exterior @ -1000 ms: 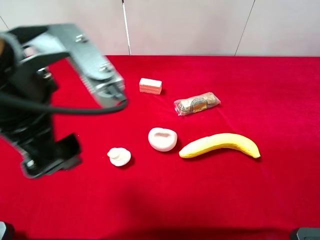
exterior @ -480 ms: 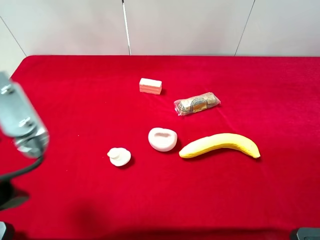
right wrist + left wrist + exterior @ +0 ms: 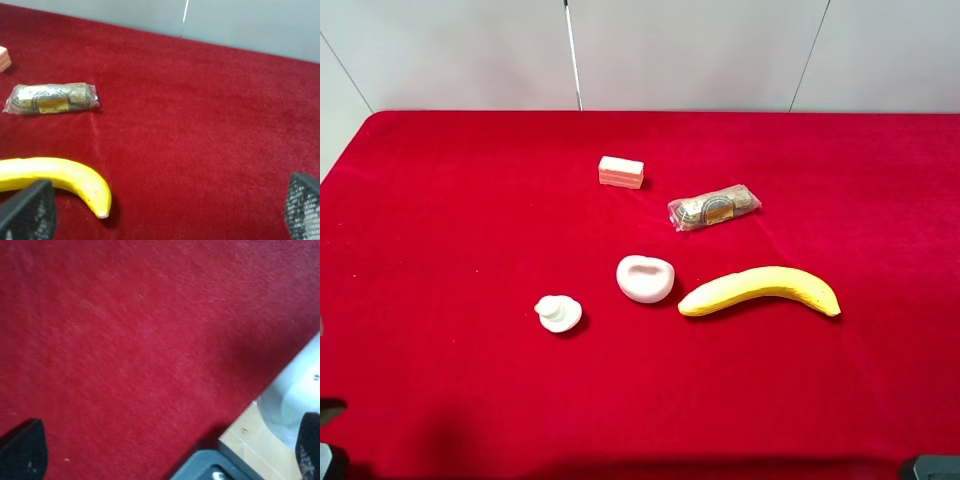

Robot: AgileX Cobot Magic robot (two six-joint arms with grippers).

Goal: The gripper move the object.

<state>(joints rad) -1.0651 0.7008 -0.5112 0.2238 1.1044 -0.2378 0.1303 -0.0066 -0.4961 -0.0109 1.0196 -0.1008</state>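
The long yellow banana (image 3: 760,288) lies on the red cloth, right of centre, and no gripper touches it. In the right wrist view the banana (image 3: 60,177) lies close ahead of my right gripper (image 3: 165,210), near one fingertip (image 3: 27,210). The jaws are wide apart and empty. My left gripper (image 3: 165,450) is open and empty over bare red cloth at the table's edge, with only its two black fingertips (image 3: 22,450) showing. A bit of my left gripper shows at the left edge of the exterior high view.
A white heart-shaped dish (image 3: 645,277) sits just left of the banana. A small white piece (image 3: 558,313) lies further left. A clear-wrapped snack packet (image 3: 713,207) and a pink-white block (image 3: 621,171) lie behind. The packet also shows in the right wrist view (image 3: 50,98).
The left arm, which filled the left of the exterior view, has swung almost out of frame to the left. The banana and the other objects have not moved.
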